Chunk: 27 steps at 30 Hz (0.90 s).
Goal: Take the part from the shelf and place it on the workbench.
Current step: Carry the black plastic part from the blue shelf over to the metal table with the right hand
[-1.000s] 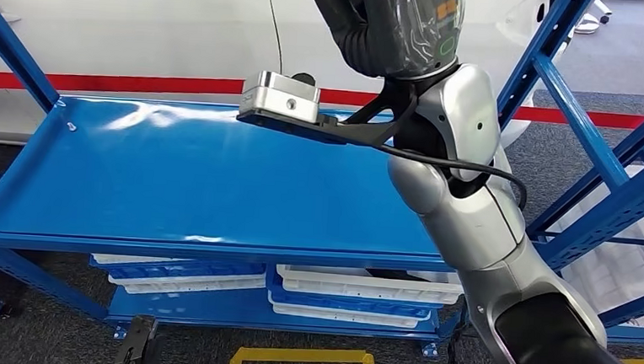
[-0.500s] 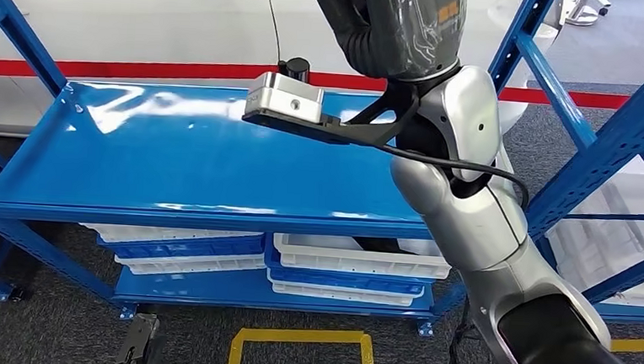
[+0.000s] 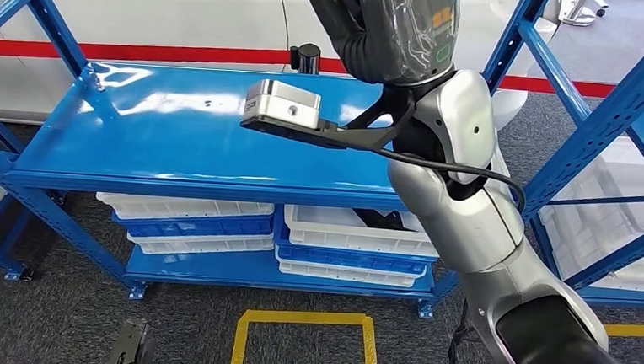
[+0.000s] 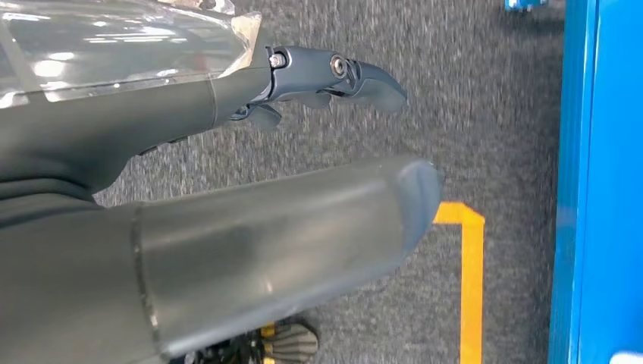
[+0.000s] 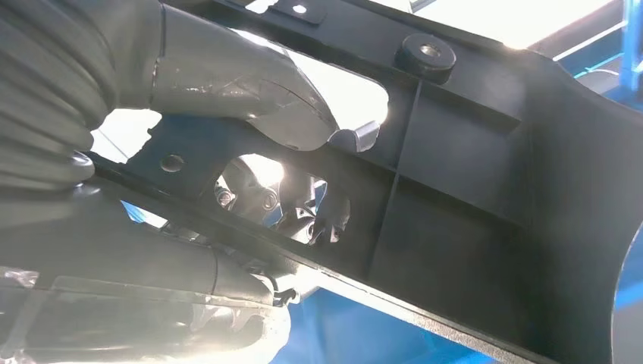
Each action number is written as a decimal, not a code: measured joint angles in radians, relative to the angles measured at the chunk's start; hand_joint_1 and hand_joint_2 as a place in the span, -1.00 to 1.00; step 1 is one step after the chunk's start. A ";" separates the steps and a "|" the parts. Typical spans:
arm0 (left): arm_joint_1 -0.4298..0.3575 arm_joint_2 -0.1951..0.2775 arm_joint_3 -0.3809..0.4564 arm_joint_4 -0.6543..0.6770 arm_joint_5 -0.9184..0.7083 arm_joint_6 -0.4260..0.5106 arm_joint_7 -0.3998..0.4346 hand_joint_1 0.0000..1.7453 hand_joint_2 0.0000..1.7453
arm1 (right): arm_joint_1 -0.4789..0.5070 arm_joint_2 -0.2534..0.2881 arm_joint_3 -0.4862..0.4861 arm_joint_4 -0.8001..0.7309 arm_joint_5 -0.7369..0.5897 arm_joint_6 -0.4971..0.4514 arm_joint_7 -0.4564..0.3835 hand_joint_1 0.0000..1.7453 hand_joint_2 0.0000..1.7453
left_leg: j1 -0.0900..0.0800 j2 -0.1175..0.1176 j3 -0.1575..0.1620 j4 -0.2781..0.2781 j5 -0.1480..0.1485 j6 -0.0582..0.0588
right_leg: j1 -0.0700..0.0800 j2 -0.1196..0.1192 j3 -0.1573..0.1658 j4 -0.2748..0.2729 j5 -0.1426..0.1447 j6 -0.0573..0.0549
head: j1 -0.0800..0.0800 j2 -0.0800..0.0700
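Camera shifted back, right hand [image 5: 250, 106] gripping black part [image 5: 470, 189] (thumb on top)

Shelf rack: blue steel rack [image 3: 217, 184] in front of me, angled uprights at both sides.
Upper shelf: glossy blue deck; a small black cylinder [image 3: 307, 59] stands at its back edge.
Lower shelf: white and blue trays [image 3: 194, 223] stacked left, a second stack [image 3: 348, 251] right.
Floor: grey carpet [image 3: 56, 326] with yellow tape outline [image 3: 303, 320] before the rack.
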 joint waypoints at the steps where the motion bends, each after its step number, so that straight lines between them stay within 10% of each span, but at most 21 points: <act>1: 0.000 0.000 0.001 0.000 0.001 0.002 0.000 -1.00 -1.00 | 0.002 -0.003 -0.003 0.000 0.000 0.000 0.000 1.00 1.00 | 0.000 0.003 -0.010 -0.003 0.011 0.011 | 0.000 0.001 -0.016 0.030 -0.027 -0.003 | 0.000 0.000; 4: 0.001 0.001 0.003 0.000 0.007 0.006 0.003 -1.00 -1.00 | 0.014 -0.011 -0.011 -0.002 0.000 0.000 0.000 1.00 1.00 | -0.003 0.005 -0.052 -0.003 0.045 0.026 | 0.000 0.002 -0.077 0.222 -0.144 -0.018 | 0.000 0.000; 6: 0.001 0.002 0.005 0.000 0.009 0.009 0.008 -1.00 -1.00 | 0.026 -0.014 -0.015 -0.004 0.001 0.000 0.000 1.00 1.00 | -0.005 0.006 -0.082 -0.002 0.068 0.026 | 0.001 0.003 -0.068 0.282 -0.158 -0.007 | 0.000 0.000; 8: 0.002 0.003 0.008 0.000 0.010 0.011 0.016 -1.00 -1.00 | 0.034 -0.016 -0.019 -0.008 0.001 -0.002 0.000 1.00 1.00 | -0.006 0.005 -0.107 -0.001 0.089 0.022 | 0.002 0.003 0.012 0.200 -0.126 0.005 | 0.000 0.000; 11: 0.004 0.003 0.013 0.000 0.010 0.016 0.025 -1.00 -1.00 | 0.037 -0.015 -0.028 -0.026 0.004 -0.004 -0.002 1.00 1.00 | -0.008 0.005 -0.129 -0.002 0.119 0.008 | 0.014 0.003 0.151 -0.001 -0.127 -0.009 | -0.001 0.000; 14: 0.011 0.006 0.017 0.000 0.016 0.027 0.038 -1.00 -1.00 | 0.041 -0.016 -0.038 -0.039 0.004 -0.008 -0.002 1.00 1.00 | -0.007 0.005 -0.137 -0.004 0.140 -0.010 | 0.014 0.004 0.152 -0.031 -0.120 -0.025 | 0.000 0.000; 20: 0.028 0.017 0.029 0.004 0.022 0.052 0.082 -1.00 -1.00 | 0.057 -0.026 -0.057 -0.083 -0.002 -0.023 -0.002 1.00 1.00 | 0.003 0.000 -0.216 0.262 -0.070 -0.038 | 0.000 0.001 0.092 -0.031 -0.054 -0.057 | -0.005 0.000; 22: 0.033 0.020 0.031 0.005 0.022 0.061 0.098 -1.00 -1.00 | 0.072 -0.037 -0.065 -0.102 -0.003 -0.026 -0.002 1.00 1.00 | 0.011 0.001 -0.178 0.277 -0.046 -0.045 | -0.001 0.001 0.064 -0.029 -0.034 -0.049 | -0.005 0.000; 25: 0.034 0.026 0.031 0.005 0.017 0.066 0.116 -1.00 -1.00 | 0.095 -0.057 -0.079 -0.140 -0.003 -0.034 -0.002 1.00 1.00 | 0.021 0.000 -0.026 0.094 -0.017 -0.049 | 0.000 0.001 0.029 -0.016 -0.012 -0.033 | -0.006 0.000; 27: 0.035 0.028 0.031 0.006 0.011 0.073 0.128 -1.00 -1.00 | 0.116 -0.071 -0.089 -0.166 0.001 -0.046 -0.002 1.00 1.00 | 0.014 -0.004 0.019 0.022 -0.034 -0.039 | 0.002 -0.001 0.017 -0.011 0.001 -0.017 | -0.004 0.000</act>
